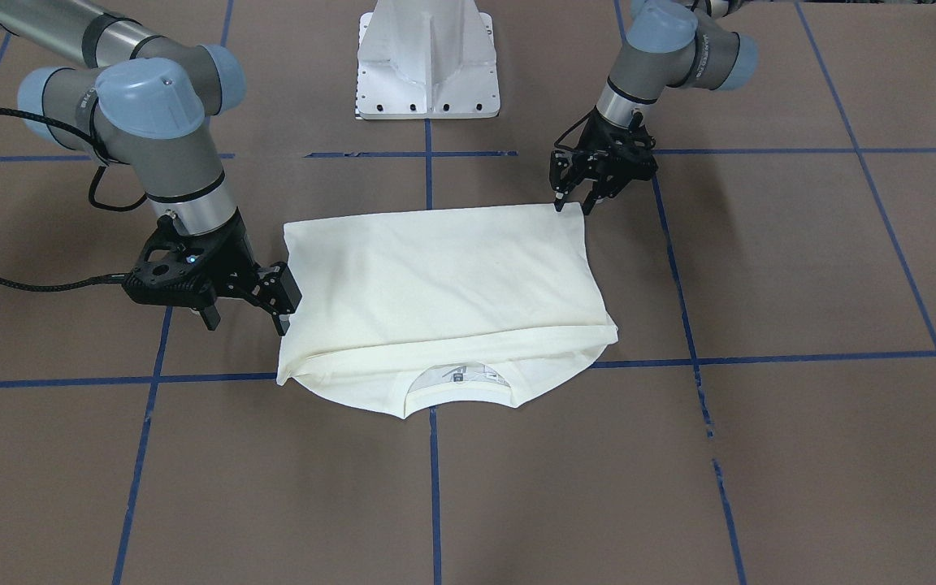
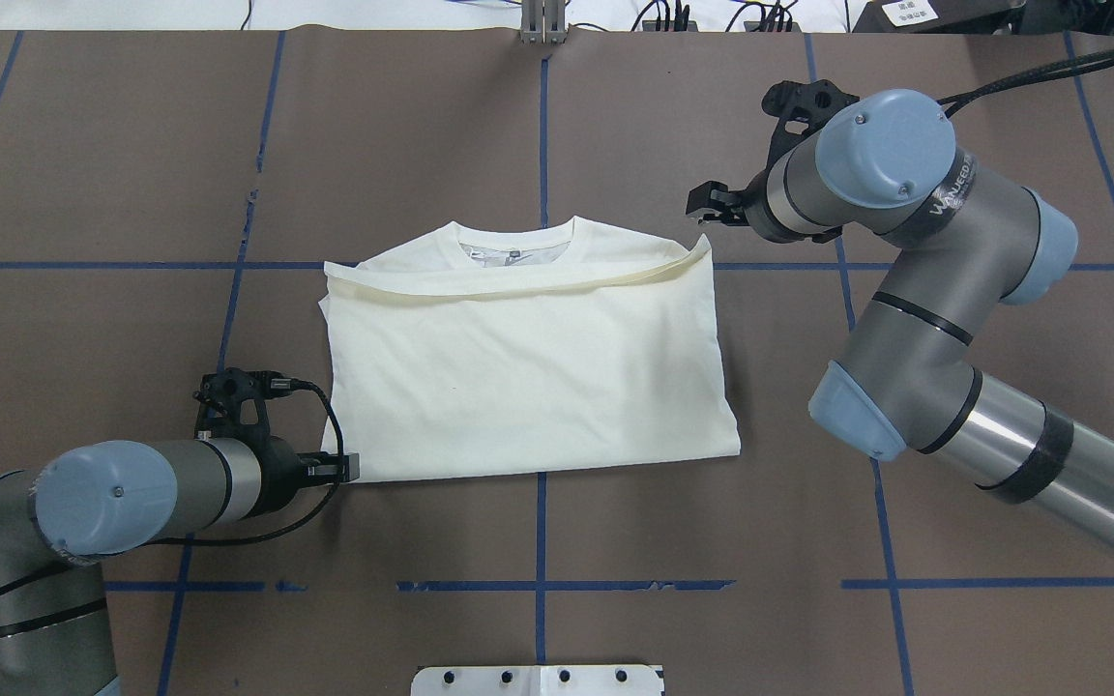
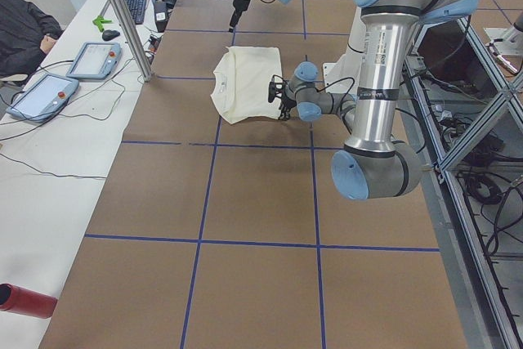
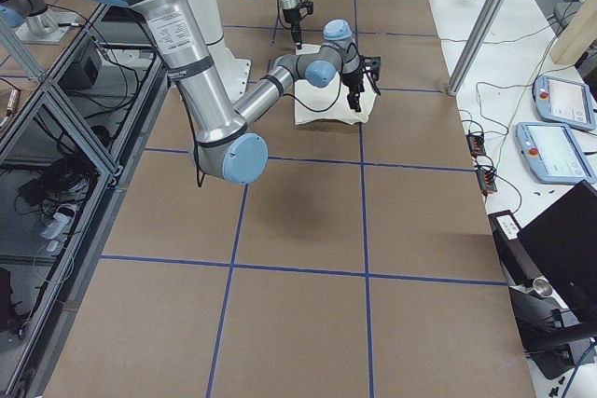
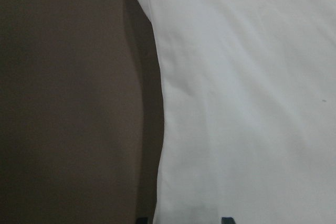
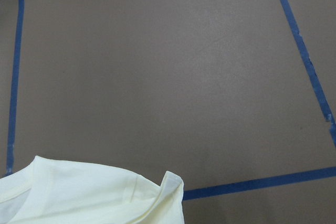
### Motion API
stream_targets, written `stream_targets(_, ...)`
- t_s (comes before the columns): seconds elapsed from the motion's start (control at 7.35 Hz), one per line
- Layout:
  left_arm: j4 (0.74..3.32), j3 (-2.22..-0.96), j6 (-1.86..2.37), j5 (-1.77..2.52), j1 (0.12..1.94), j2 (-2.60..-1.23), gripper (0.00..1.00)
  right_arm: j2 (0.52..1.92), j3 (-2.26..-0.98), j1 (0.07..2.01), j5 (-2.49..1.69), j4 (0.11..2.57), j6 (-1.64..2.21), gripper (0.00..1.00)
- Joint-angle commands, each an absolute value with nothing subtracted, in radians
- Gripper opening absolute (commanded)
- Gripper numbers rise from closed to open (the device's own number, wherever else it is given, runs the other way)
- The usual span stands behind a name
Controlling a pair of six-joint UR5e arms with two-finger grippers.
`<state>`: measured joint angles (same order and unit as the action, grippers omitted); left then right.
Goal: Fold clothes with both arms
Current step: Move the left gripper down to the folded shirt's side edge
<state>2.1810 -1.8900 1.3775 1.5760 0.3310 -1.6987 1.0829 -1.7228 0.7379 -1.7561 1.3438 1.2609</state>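
Note:
The clothes are one cream shirt, folded into a rectangle, plain side up, at the table's middle. Its ribbed neck and label peek out from under the fold on the side away from the robot. My left gripper stands open at the shirt's near corner on my left, its fingers straddling that corner. The left wrist view shows the cloth edge between the two fingertips. My right gripper is open beside the far corner on my right, holding nothing. That corner shows in the right wrist view.
The brown table has a grid of blue tape lines. The white pedestal base stands behind the shirt on the robot's side. Teach pendants and a person's sleeve are at a side desk beyond the table.

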Motion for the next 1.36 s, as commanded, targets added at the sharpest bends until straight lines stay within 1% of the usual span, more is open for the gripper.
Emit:
stream_targets(0.0,2.18,-1.89,1.379,1.563,0.318,-1.698,0.51,1.085,-1.723,0.738,-1.755,1.344,1.262,1.0)
stream_targets(0.14,2.18,-1.888,1.379,1.563,0.318,-1.698,0.4,1.085,-1.723,0.738,-1.755,1.344,1.261,1.0)
stream_targets(0.27,2.18,-1.888,1.379,1.563,0.318,-1.698,0.22,1.085,-1.723,0.738,-1.755,1.345,1.262,1.0)
stream_targets(0.41,2.18,-1.89,1.379,1.562,0.318,-1.698,0.0,1.085,-1.721,0.738,-1.755,1.344,1.262,1.0)
stream_targets(0.54,2.18,-1.893,1.378,1.56,0.319,-1.695,0.0,1.085,-1.721,0.738,-1.755,1.345,1.262,1.0)
stream_targets(0.82,2.18,-1.942,1.362,1.568,0.33,-1.626,0.0,1.085,-1.721,0.738,-1.753,1.345,1.262,1.0)
stream_targets(0.95,2.18,-1.945,1.304,1.566,0.35,-1.612,0.0,1.085,-1.72,0.738,-1.753,1.345,1.262,1.0)
stream_targets(1.22,2.178,-1.901,1.121,1.568,0.493,-1.623,0.0,1.088,-1.72,0.738,-1.753,1.345,1.264,1.0)
